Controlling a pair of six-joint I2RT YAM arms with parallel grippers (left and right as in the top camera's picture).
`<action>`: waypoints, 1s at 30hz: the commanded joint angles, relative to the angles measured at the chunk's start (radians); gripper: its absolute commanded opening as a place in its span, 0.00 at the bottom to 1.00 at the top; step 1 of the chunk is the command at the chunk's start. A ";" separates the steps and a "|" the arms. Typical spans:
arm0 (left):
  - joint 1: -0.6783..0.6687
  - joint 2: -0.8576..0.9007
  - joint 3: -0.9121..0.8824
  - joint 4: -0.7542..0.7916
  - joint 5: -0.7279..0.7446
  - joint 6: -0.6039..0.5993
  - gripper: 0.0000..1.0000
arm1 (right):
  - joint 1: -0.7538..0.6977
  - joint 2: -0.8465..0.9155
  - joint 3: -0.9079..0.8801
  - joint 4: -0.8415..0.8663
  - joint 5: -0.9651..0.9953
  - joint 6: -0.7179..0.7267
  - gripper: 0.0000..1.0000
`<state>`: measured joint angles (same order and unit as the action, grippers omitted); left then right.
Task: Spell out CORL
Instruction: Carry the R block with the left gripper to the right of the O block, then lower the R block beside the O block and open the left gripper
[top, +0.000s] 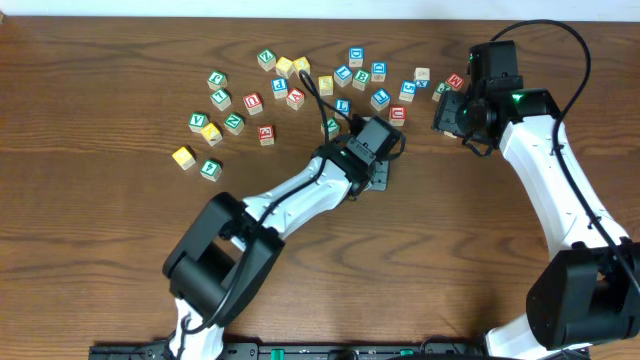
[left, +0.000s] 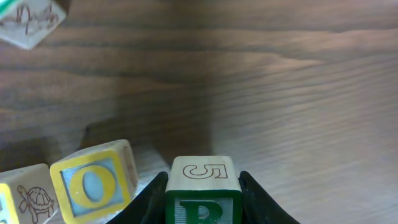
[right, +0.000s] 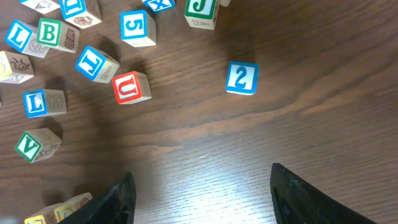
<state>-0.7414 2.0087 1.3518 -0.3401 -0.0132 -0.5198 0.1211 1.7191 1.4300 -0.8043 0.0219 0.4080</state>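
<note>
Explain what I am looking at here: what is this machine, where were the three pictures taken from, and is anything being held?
Two white-and-black robot arms work at a brown wooden table. One picture looks down from above; the other two come from cameras on each wrist. Small wooden alphabet cubes lie scattered on it. The left arm's fingers are shut on a wooden cube with a green R; a cube with a yellow-framed O stands beside it. The right arm's fingers stand open, holding nothing.
</note>
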 joint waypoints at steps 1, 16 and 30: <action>0.001 0.016 0.010 -0.002 -0.074 -0.017 0.32 | -0.003 -0.016 0.021 -0.003 0.002 -0.014 0.64; 0.003 0.022 0.007 -0.002 -0.164 -0.017 0.33 | -0.002 -0.016 0.021 -0.004 0.001 -0.013 0.64; 0.003 0.030 0.007 -0.033 -0.156 -0.017 0.33 | -0.002 -0.016 0.021 -0.003 0.001 -0.013 0.64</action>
<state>-0.7414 2.0235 1.3518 -0.3664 -0.1501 -0.5274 0.1215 1.7191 1.4300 -0.8047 0.0216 0.4080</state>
